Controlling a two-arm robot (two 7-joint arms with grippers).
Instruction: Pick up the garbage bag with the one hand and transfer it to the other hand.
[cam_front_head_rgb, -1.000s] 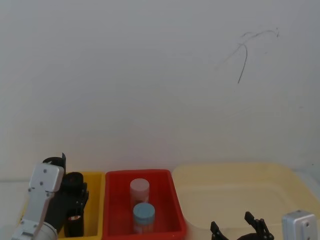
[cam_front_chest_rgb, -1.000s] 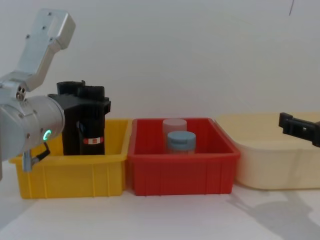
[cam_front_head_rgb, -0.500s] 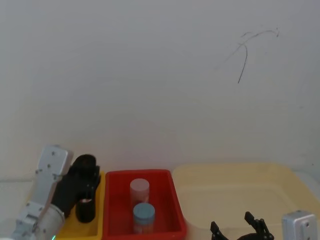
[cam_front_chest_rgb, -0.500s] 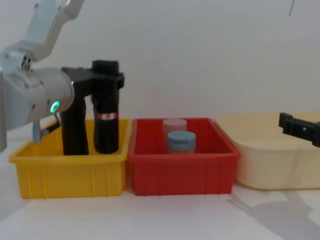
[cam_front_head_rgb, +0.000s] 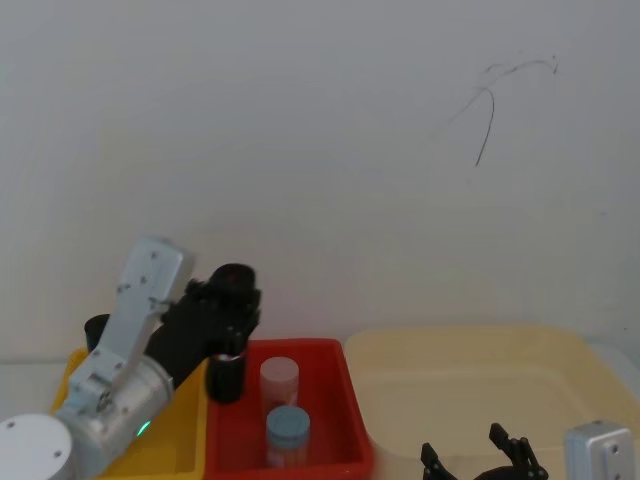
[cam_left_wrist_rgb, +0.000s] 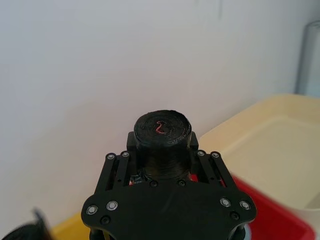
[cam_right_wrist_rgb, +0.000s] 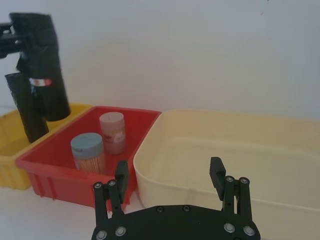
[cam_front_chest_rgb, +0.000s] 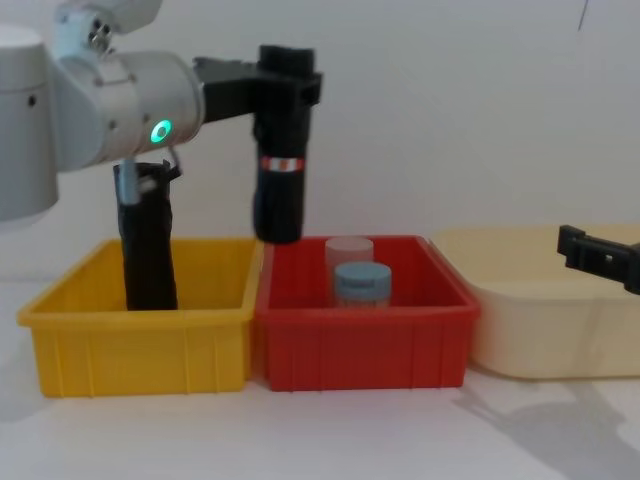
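Observation:
The garbage bag (cam_front_chest_rgb: 280, 150) is a smooth black roll with a red-and-white band, held upright in the air. My left gripper (cam_front_chest_rgb: 286, 84) is shut on its upper end, with the green ring glowing on the wrist. The roll hangs above the seam between the yellow bin (cam_front_chest_rgb: 140, 350) and the red bin (cam_front_chest_rgb: 365, 350). In the head view the garbage bag (cam_front_head_rgb: 229, 345) and left gripper (cam_front_head_rgb: 233, 302) are at lower left. The left wrist view looks onto the roll's top (cam_left_wrist_rgb: 163, 129). My right gripper (cam_right_wrist_rgb: 169, 170) stands open and empty over the cream tub (cam_right_wrist_rgb: 225, 150), low on the right (cam_front_head_rgb: 466, 452).
A crinkled black roll (cam_front_chest_rgb: 147, 240) stands in the yellow bin. The red bin holds a pink-lidded jar (cam_front_chest_rgb: 349, 248) and a blue-lidded jar (cam_front_chest_rgb: 362, 282). The wide cream tub (cam_front_chest_rgb: 540, 330) sits to the right. A white wall is close behind.
My left arm has lifted the garbage bag up out of the yellow bin and carried it right, to the red bin's edge. The right gripper has not moved.

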